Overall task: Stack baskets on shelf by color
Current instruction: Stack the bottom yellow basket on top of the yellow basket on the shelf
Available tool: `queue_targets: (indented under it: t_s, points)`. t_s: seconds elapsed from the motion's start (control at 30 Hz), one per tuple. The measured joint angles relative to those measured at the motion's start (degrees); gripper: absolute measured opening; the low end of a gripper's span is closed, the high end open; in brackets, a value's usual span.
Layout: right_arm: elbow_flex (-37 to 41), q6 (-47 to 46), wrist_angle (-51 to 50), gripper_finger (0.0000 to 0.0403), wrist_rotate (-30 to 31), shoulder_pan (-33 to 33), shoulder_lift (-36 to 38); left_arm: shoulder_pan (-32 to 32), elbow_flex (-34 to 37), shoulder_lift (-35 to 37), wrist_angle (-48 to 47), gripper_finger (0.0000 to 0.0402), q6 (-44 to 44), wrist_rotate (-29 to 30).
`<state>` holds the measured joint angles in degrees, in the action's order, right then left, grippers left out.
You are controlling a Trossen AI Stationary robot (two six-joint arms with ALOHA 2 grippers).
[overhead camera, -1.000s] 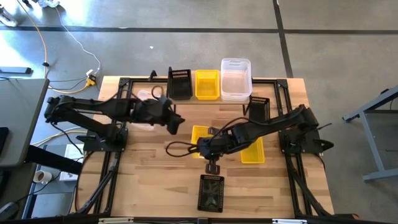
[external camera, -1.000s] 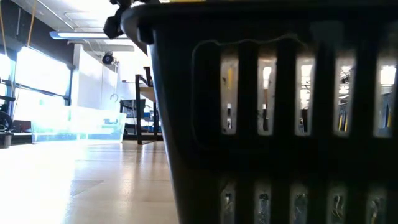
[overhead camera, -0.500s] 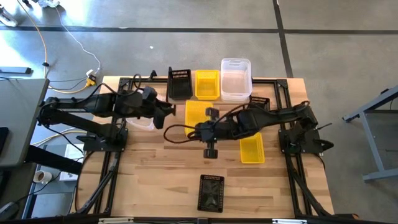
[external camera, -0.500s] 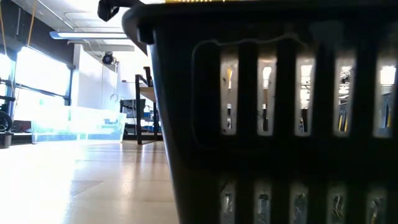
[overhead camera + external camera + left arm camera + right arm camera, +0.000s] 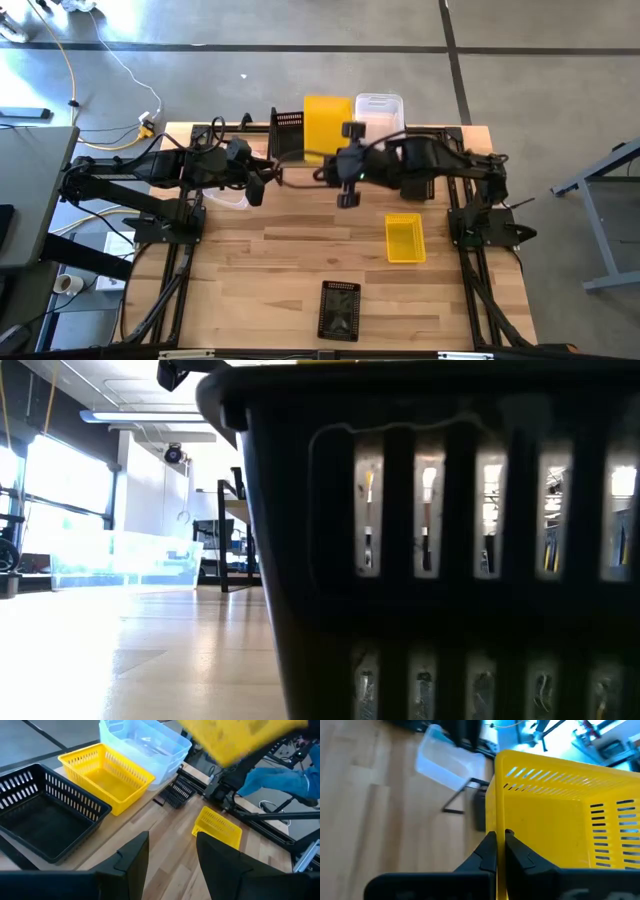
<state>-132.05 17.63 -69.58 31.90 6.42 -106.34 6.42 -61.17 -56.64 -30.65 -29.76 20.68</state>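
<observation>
My right gripper point(image 5: 335, 168) is shut on a yellow basket point(image 5: 326, 126), which hangs tipped in the air above the shelf point(image 5: 290, 162) at the table's far edge. On the shelf stand a black basket point(image 5: 45, 820), a yellow basket point(image 5: 107, 777) and a clear basket point(image 5: 145, 742). My left gripper point(image 5: 170, 860) is open with nothing between its fingers, above the table's left half, near a clear basket point(image 5: 230, 198). A second yellow basket point(image 5: 404, 238) and a black basket point(image 5: 339, 308) rest on the table. My right gripper pinches one wall of the yellow basket at its rim point(image 5: 500, 836), the thin edge standing between the two fingers. The basket is lifted clear and tipped, its open inside and slotted walls point(image 5: 560, 830) facing my wrist view.
Another black basket point(image 5: 416, 168) lies partly under my right arm. The near black basket point(image 5: 440, 560) fills most of the low view. Bare wood lies in the table's middle and near left. Black frame rails run along both table sides.
My right gripper has risen and gone toward the table's far edge, turning as it went, still shut on the yellow basket. The basket has come up off the table's middle and now hangs tipped over the shelf. My left gripper has drawn back a little toward the left.
</observation>
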Motion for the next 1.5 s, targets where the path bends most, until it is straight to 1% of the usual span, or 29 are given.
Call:
queue_targets:
  t_s: [0.13, 0.27, 0.33, 0.5, 0.6, 0.8, 0.93, 1.1, 1.3, 1.43, 1.5]
  points:
    - [-1.8, 3.3, -2.2, 0.0000, 0.2, -2.7, 0.1, 0.0, 0.0, 0.0, 0.0, 0.0154, 0.0, 0.2]
    - [-1.0, 3.2, -5.9, 0.0000, -1.3, -6.1, 0.0, 0.0, 0.0, 0.0, 0.0, 0.0154, 0.0, 1.4]
    - [-0.1, 3.3, -7.2, 0.0000, -3.5, -7.6, 0.0, 0.0, 0.0, 0.0, 0.0, 0.0154, 0.0, 2.3]
    - [2.8, 4.0, -5.1, 0.0000, -10.2, -11.3, 0.0, 0.0, 0.0, 0.0, 0.0, 0.0154, 0.0, 5.5]
    - [5.2, 4.9, -2.1, 0.0000, -12.6, -13.1, 0.0, 0.0, 0.0, 0.0, 0.0, 0.0154, 0.1, 7.6]
    - [8.6, 6.5, 2.4, 0.0000, -16.9, -16.0, 0.0, 0.5, 0.0, 0.0, 0.0, 0.0154, 3.8, 10.4]
    - [11.4, 6.4, 5.3, 0.0000, -18.9, -17.4, 0.2, 1.7, 0.0, 0.0, 0.0, 0.0154, 3.6, 10.2]
    - [20.1, 6.6, 11.4, 0.0000, -19.1, -18.8, 2.3, 3.1, 0.0, 0.0, 0.0, 0.0154, 3.6, 10.0]
    - [27.8, 7.0, 19.2, 0.0000, -19.3, -20.1, 7.6, 4.5, 0.0, 0.0, -0.8, 0.0154, 3.5, 9.8]
    - [32.3, 8.0, 23.0, 0.0000, -22.9, -21.6, 9.8, 5.2, 0.0, 0.0, -0.8, 0.0154, 3.4, 9.5]
    - [34.1, 8.3, 25.1, 0.0000, -23.4, -22.2, 10.6, 5.5, 0.0, 0.0, -0.8, 0.0154, 3.4, 9.3]
